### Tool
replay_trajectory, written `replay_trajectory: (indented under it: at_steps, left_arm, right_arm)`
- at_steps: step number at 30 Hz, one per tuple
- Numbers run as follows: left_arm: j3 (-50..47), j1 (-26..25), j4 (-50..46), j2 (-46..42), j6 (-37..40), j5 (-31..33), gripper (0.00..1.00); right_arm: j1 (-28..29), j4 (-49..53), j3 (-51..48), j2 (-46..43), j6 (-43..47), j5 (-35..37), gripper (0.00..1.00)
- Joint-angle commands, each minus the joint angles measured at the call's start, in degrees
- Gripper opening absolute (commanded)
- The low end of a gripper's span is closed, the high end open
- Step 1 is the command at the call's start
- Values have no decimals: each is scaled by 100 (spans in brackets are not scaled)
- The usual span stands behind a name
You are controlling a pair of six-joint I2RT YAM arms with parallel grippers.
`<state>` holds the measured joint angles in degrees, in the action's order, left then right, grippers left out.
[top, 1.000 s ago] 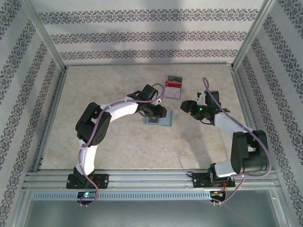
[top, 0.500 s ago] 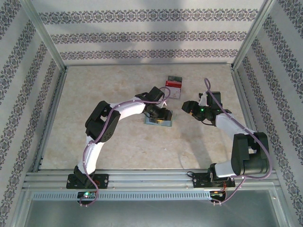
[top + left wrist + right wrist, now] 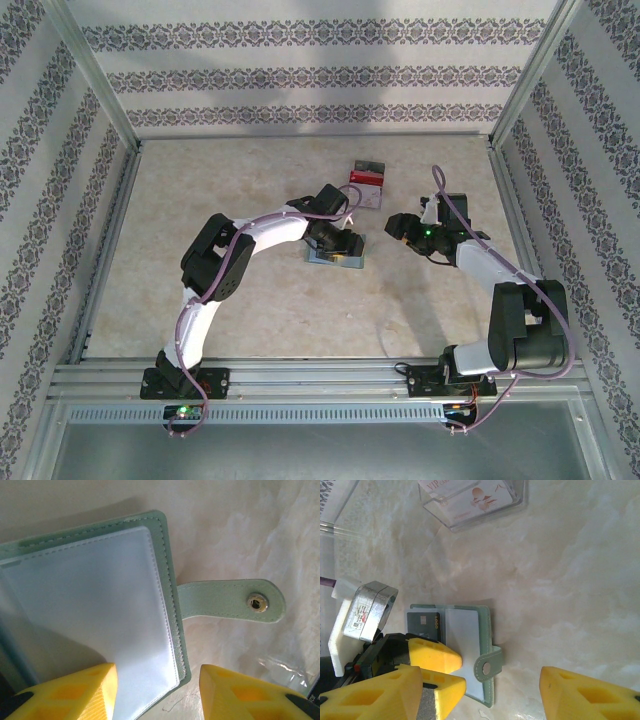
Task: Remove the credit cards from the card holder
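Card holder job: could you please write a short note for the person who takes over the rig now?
Left gripper: open, astride a corner of the card holder.
Right gripper: open, empty, beside the holder.
Card holder: lying open on the table, snap tab undone.
Done: holder opened.
Left: a dark card sits in a sleeve; pull it out.

pale green card holder (image 3: 467,647) lies open and flat, unsnapped — a dark credit card (image 3: 423,623) tucked inside.

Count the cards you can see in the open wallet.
1: a dark card in the sleeve away from the wallet's snap strap. Others may hide behind the cloudy sleeves.
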<state>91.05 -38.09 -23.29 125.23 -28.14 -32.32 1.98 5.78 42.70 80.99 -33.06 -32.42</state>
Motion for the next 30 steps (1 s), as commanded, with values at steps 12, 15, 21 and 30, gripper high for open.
replay_trajectory:
  at_steps: [12,15,21,30]
  left_arm:
    - [0,85,-328,-1065,226,196,48]
    - [-231,225,-255,-1334,219,282,47]
    - [-957,695,59,-1816,-5,132,39]
    - [-2240,1519,1195,-2189,-622,-546,21]
  right_arm:
    - [-49,59,275,107,-230,-628,60]
    - [-24,55,381,186,-379,-835,57]
    - [185,61,605,346,-462,-1020,51]
    - [825,-143,963,677,-664,-963,49]
